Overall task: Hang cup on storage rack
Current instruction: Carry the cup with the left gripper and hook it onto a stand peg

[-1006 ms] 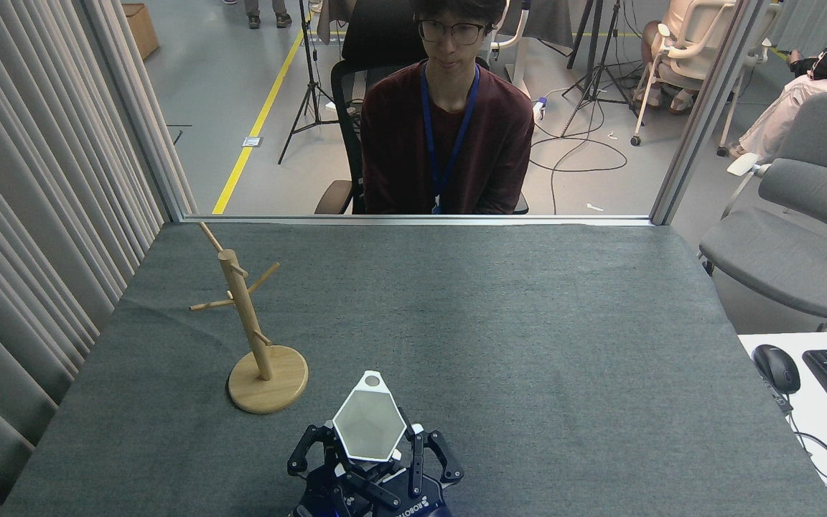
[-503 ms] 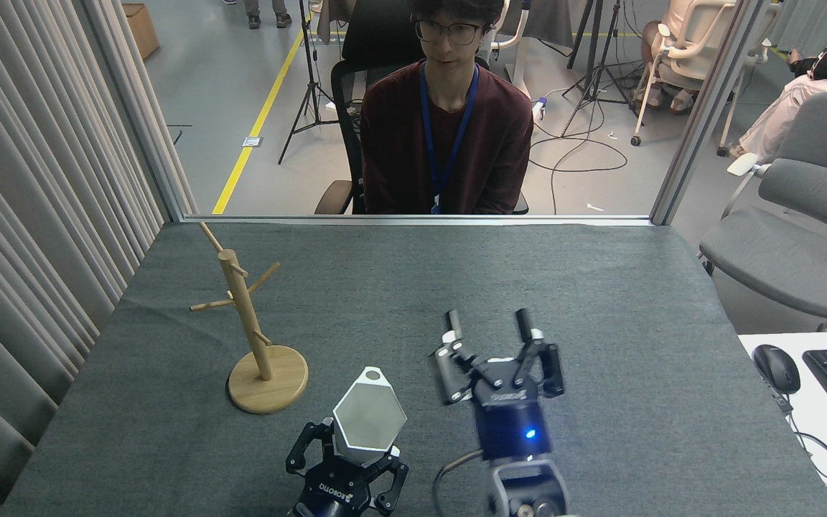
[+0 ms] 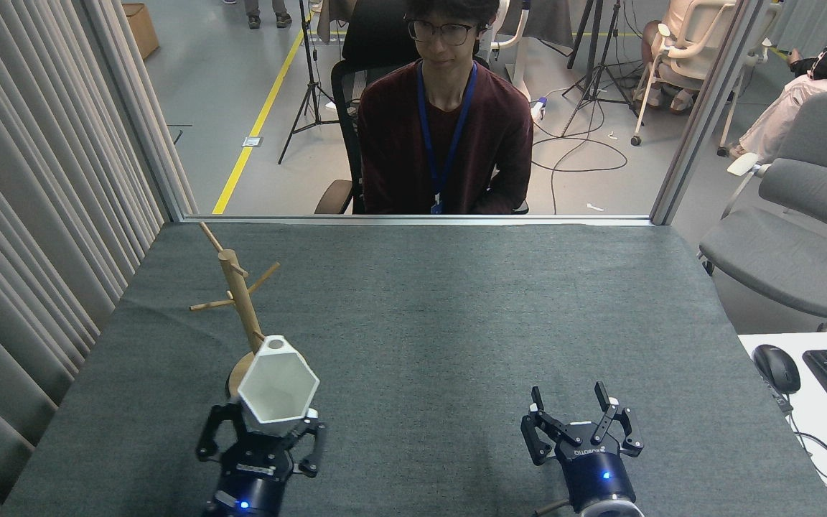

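Observation:
The white hexagonal cup (image 3: 277, 388) is held up in my left gripper (image 3: 263, 431), which is shut on its lower part, mouth facing the camera and its small round hole at the top. The cup sits in front of the round base of the storage rack (image 3: 240, 298), a light wooden post with thin angled pegs at the table's left; the base is mostly hidden behind the cup. My right gripper (image 3: 571, 401) stands open and empty near the front right of the table.
The grey felt table (image 3: 456, 301) spreads between the arms and the far edge. A person sits behind the far edge. Curtains line the left side. A chair, mouse and keyboard are off to the right.
My left gripper carried the cup left and slightly forward, now in front of the rack's base. The right gripper drew back toward the front right and stayed open.

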Robot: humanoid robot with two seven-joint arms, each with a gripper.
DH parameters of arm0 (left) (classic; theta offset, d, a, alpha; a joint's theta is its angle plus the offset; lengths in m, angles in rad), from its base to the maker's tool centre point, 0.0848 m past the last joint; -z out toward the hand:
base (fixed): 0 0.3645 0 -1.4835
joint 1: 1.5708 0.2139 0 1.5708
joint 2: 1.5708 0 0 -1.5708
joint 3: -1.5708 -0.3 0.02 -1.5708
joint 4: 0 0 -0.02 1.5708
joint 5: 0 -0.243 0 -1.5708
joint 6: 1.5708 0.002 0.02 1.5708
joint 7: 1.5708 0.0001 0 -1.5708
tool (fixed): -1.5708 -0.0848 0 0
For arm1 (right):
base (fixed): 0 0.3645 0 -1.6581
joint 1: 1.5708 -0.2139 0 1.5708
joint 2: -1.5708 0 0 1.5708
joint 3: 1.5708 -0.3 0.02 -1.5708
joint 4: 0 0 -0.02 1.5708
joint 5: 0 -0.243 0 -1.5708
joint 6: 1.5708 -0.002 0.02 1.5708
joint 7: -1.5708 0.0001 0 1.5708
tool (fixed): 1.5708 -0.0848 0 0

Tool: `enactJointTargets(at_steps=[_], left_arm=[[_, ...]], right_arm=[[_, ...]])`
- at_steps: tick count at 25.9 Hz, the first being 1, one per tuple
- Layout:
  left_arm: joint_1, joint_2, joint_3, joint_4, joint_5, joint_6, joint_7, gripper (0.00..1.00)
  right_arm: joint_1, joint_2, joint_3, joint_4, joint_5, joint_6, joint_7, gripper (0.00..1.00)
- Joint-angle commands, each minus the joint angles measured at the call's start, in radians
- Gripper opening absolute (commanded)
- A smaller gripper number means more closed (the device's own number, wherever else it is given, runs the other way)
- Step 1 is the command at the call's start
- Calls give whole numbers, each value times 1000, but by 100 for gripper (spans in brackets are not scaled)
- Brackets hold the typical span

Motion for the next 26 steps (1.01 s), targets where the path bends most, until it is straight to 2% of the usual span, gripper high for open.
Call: enactJointTargets(at_steps=[1,5,9,17,26], left_arm=[[-12,1,145,4,-130,31,2,41],[-83,-5,236,68,-229,53,5,41],[-181,-5,265,179,-304,76,5,41],[-293,-2,263,315,-338,101,8,41],[-335,1,262,392,-338,124,11,41]], right_arm=[[4,-2,0,1,1,-3,-4,99],[4,3,2,-2,3,-3,-4,99],[7,3,2,-3,3,-3,-4,99],[7,-8,2,-3,1,-12,-5,99],[5,-10,3,-3,1,-10,-11,99]])
